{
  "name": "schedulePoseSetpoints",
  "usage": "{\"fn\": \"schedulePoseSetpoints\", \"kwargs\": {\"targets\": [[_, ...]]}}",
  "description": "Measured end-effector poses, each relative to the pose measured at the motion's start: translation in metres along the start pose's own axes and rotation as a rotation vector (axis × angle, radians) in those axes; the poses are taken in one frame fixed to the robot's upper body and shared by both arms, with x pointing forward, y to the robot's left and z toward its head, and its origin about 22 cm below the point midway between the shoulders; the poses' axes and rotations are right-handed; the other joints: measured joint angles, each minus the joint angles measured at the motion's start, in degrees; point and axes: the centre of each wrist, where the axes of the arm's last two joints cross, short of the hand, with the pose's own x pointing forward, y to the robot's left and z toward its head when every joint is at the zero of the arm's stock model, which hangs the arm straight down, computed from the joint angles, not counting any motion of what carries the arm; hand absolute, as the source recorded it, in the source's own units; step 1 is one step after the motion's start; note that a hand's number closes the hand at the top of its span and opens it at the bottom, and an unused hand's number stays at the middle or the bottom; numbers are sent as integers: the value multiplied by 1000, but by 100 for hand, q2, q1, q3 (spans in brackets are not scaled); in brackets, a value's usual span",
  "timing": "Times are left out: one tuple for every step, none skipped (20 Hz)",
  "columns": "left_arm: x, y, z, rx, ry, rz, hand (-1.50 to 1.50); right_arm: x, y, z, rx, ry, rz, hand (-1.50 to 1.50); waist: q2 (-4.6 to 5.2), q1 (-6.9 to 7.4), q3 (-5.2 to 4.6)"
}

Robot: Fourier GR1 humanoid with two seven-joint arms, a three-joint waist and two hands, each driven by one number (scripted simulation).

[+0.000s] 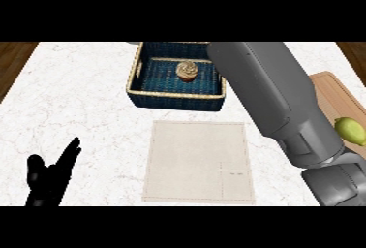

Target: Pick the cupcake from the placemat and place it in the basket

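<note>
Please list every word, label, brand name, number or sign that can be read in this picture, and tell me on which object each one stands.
There is no readable text.
The placemat has only stitched lines in one corner, no letters.
The basket, the cupcake, the cutting board and the lemon carry no label or number.

From my feed the right forearm [286,111] covers the basket's [154,93] right end, and I can't see the right hand at all. The cutting board [336,92] runs off the right edge, partly behind that arm. The left hand [49,179] gets cut off at the bottom.
</note>
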Motion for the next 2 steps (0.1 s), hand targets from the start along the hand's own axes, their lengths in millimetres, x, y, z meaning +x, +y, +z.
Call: {"fn": "schedulePoseSetpoints", "kwargs": {"targets": [[-2, 0, 1, 6, 2, 1, 0, 1, -4, 0, -4, 4, -4, -150, -15, -38, 5], [-4, 1, 2, 11, 4, 2, 0, -4, -7, -2, -13, 8, -6, -150, -31, -79, 10]]}}
